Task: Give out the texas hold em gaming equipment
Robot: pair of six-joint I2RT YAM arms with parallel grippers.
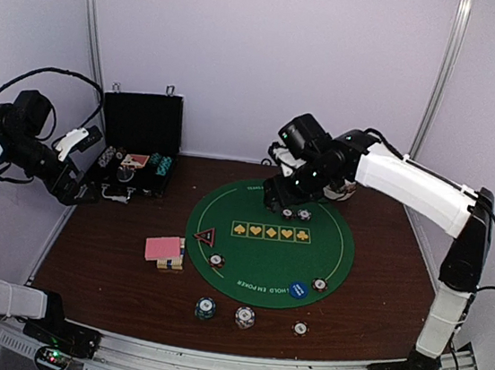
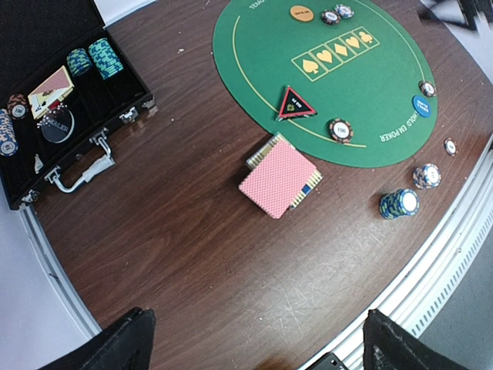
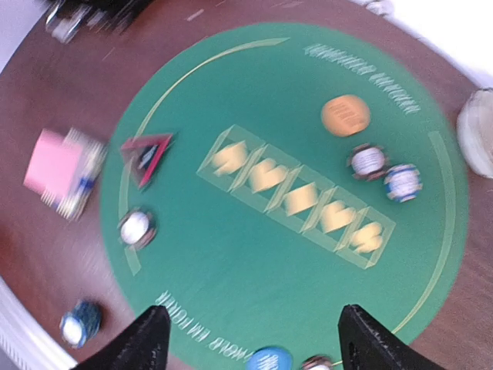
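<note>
Both arms' jaws gape open, empty. On the round green felt mat (image 1: 265,259), two stripe-edged poker chips (image 1: 303,214) sit at twelve o'clock, black-and-red triangular marker (image 1: 204,235) at nine.

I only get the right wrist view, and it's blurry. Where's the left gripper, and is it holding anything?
Observer: The left gripper hangs open and empty above the table, beside the black case.
Operator: Is that case shut?
Observer: No, it lies open, with teal chip stacks inside.
Operator: Any chips off the mat besides my blue stack?
Observer: Yes, a second stack and a single chip sit to its right.
</note>
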